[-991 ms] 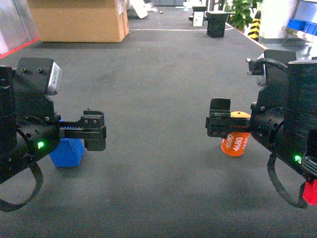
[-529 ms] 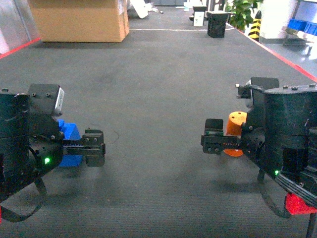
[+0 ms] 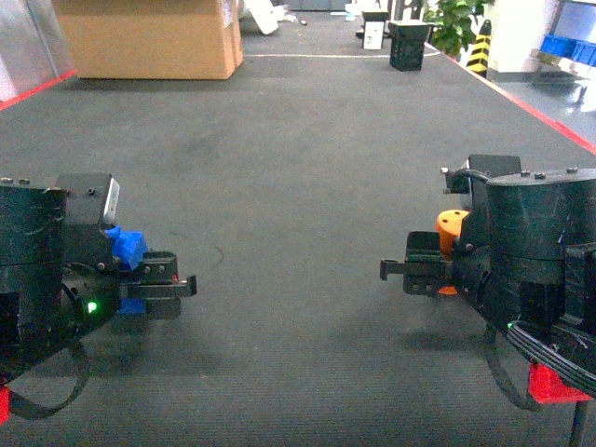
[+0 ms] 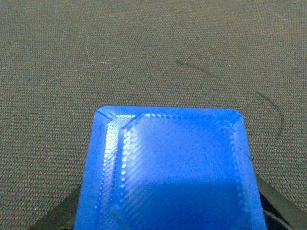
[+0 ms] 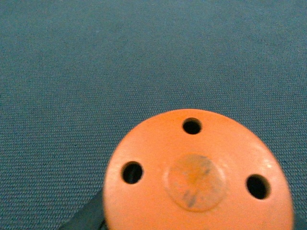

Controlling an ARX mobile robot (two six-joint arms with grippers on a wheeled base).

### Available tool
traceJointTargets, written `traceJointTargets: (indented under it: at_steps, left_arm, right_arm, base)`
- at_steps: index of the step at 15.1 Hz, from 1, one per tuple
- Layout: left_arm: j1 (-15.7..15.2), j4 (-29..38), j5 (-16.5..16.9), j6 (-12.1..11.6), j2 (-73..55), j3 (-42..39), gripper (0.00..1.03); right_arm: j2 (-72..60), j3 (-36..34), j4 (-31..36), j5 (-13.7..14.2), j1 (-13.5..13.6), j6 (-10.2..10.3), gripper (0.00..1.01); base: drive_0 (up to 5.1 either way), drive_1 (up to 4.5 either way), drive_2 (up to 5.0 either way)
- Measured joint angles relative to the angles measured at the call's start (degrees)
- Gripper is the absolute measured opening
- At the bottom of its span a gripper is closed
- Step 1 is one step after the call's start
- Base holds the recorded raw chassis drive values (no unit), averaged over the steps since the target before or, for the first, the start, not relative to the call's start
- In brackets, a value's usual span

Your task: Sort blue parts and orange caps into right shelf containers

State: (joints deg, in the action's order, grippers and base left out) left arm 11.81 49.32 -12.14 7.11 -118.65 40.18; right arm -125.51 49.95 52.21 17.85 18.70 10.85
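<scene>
A blue part [image 3: 126, 248] with a flat chamfered face sits in my left gripper [image 3: 140, 279], still on the dark floor. In the left wrist view the blue part [image 4: 170, 172] fills the lower frame, with dark fingers [image 4: 283, 211] at both of its lower corners. An orange cap [image 3: 452, 226] is held in my right gripper [image 3: 436, 270]. In the right wrist view the cap [image 5: 199, 175] shows a round end with three holes, and one finger [image 5: 82, 218] appears at its lower left. Bright-blue containers [image 3: 570, 47] stand on a shelf at the far right.
Dark carpet floor [image 3: 298, 168] stretches ahead. A large cardboard box [image 3: 149, 37] stands at the back left. Black bins [image 3: 410, 45], a plant [image 3: 456, 20] and a yellow-black cone [image 3: 479, 48] stand at the back right. A red floor line [image 3: 549, 110] runs along the right.
Both grippers, higher above the blue part and orange cap on the floor a second ago, have moved down and are closing around each piece on the floor.
</scene>
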Motion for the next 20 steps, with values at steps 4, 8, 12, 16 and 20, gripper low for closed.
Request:
traceJointTargets:
  at_steps: [4,8,12,16,20]
  left_arm:
    - [-0.81,0.09,0.39,0.33,0.59,-0.50,0.44]
    - [-1.77,3.67,0.13,0.31,4.00,-3.56,0.44]
    - [-3.85,7.30,-0.15,-1.09,22.32,-12.35,0.43]
    - [-4.09,-11.02,-5.33,-9.16,66.86,-20.85,0.43]
    - [3.10,-25.77,-13.18,-10.56,92.32,-22.47,0.43]
  right_arm:
    - [1.57,-0.11,0.42,0.02,0.07,-1.14,0.46]
    - [6.40,-2.71,3.08,0.20,0.11,-1.75,0.46]
    - [22.60,-13.40,7.34,1.01,-0.46,-5.44,0.46]
    - [64.22,-32.00,-4.33,5.90,-2.34,-11.69,0.46]
    - [93.37,-36.17,-17.49,11.89,0.55,-12.15,0.46]
  base:
    - [0.0,0.00,0.0]
    - [0.0,0.00,0.0]
    - [0.0,0.00,0.0]
    - [0.0,0.00,0.0]
    - [0.0,0.00,0.0]
